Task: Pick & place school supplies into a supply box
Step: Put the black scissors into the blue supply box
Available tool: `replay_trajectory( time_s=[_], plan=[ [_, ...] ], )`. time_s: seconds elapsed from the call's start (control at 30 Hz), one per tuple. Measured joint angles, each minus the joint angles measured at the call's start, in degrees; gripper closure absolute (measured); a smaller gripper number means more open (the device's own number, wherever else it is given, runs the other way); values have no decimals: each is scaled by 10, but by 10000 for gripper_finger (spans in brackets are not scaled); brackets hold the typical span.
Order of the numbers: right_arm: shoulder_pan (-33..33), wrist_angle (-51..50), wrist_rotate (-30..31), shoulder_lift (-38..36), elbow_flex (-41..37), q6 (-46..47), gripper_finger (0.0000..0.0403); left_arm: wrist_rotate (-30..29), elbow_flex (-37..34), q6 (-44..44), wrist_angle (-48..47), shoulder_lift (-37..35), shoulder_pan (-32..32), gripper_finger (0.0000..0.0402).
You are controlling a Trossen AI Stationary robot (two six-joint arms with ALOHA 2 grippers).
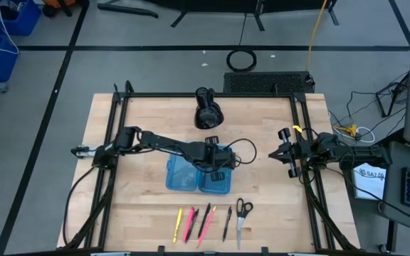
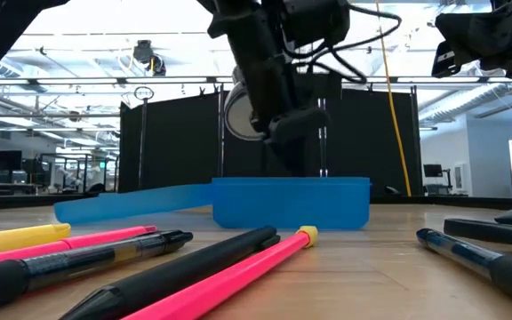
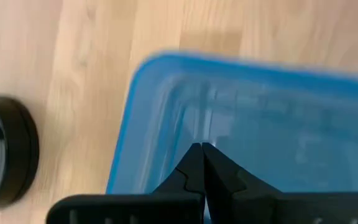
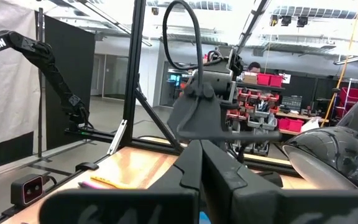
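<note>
The translucent light-blue supply box point(image 1: 194, 176) lies open at the table's middle, its two halves side by side on their bottoms; the low view shows a deep half point(image 2: 292, 203) and a flatter half point(image 2: 132, 203). My left gripper point(image 1: 216, 162) point(image 3: 202, 148) is shut and hangs over the box's right half point(image 3: 278, 124), fingers pointing down. The pens and pencils point(image 1: 201, 222) point(image 2: 229, 276) lie in a row by the near edge, with the scissors point(image 1: 242, 212) at their right. My right gripper point(image 1: 276, 153) point(image 4: 201, 144) is shut and waits at the table's right side. My left gripper points its shut fingers point(image 2: 305, 164) down from above at the right half of the supply box, near its far wall. I cannot tell whether the tips touch the plastic.
A black dome-shaped object point(image 1: 207, 112) point(image 3: 5, 158) stands beyond the box toward the far edge. Black frame rails point(image 1: 112, 142) run along the left and right sides of the wooden table. Bare wood lies between the box and the row of pens.
</note>
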Motion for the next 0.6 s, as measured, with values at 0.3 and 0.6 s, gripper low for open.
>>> replay_trajectory(
  time_s=[0.3,0.6],
  plan=[
    [0,-8,0,0,0,-2,403,-19,-6,-59,9,0,2,399],
    [0,-8,0,0,0,2,403,16,-6,-56,0,0,1,394]
  ],
)
